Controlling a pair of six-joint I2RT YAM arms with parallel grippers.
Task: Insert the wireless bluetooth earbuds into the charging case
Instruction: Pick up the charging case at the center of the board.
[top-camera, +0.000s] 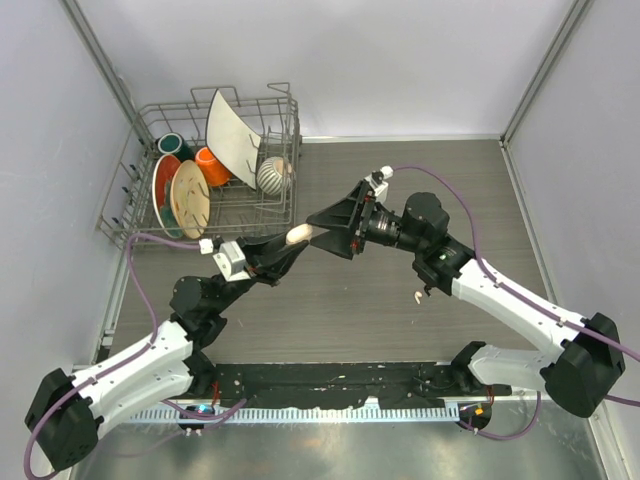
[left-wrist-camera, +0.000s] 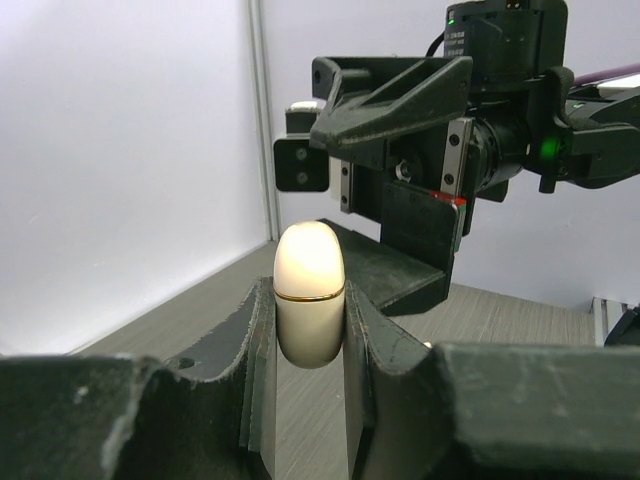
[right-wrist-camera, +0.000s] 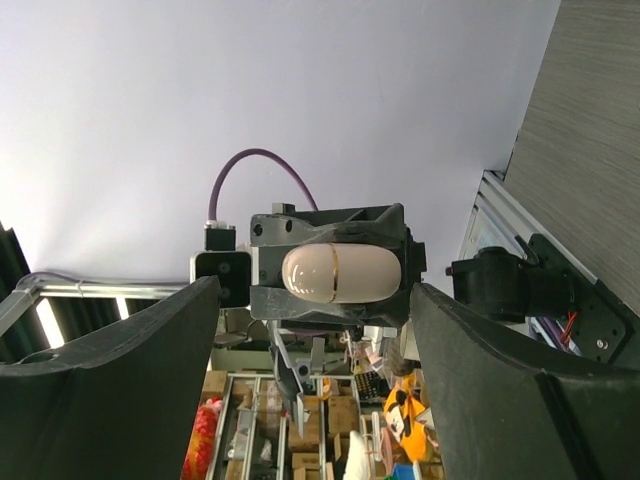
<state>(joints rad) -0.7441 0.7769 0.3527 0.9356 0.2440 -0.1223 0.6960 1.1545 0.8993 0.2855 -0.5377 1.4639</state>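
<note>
A cream-white pill-shaped charging case (top-camera: 297, 235) with a gold seam is closed and held above the table in my left gripper (top-camera: 288, 241). In the left wrist view the case (left-wrist-camera: 310, 290) stands upright, clamped between the jaws of the left gripper (left-wrist-camera: 310, 335). My right gripper (top-camera: 328, 232) is open and empty, with its fingers spread just right of the case and pointing at it. The right wrist view shows the case (right-wrist-camera: 345, 272) between that gripper's wide-apart fingers (right-wrist-camera: 110, 370). One cream-white earbud (top-camera: 416, 296) lies on the table under the right arm. The other earbuds are out of view.
A wire dish rack (top-camera: 140, 215) with plates, cups and a striped bowl stands at the back left. White walls close in the table on three sides. The arm bases and a black rail (top-camera: 330, 385) run along the near edge.
</note>
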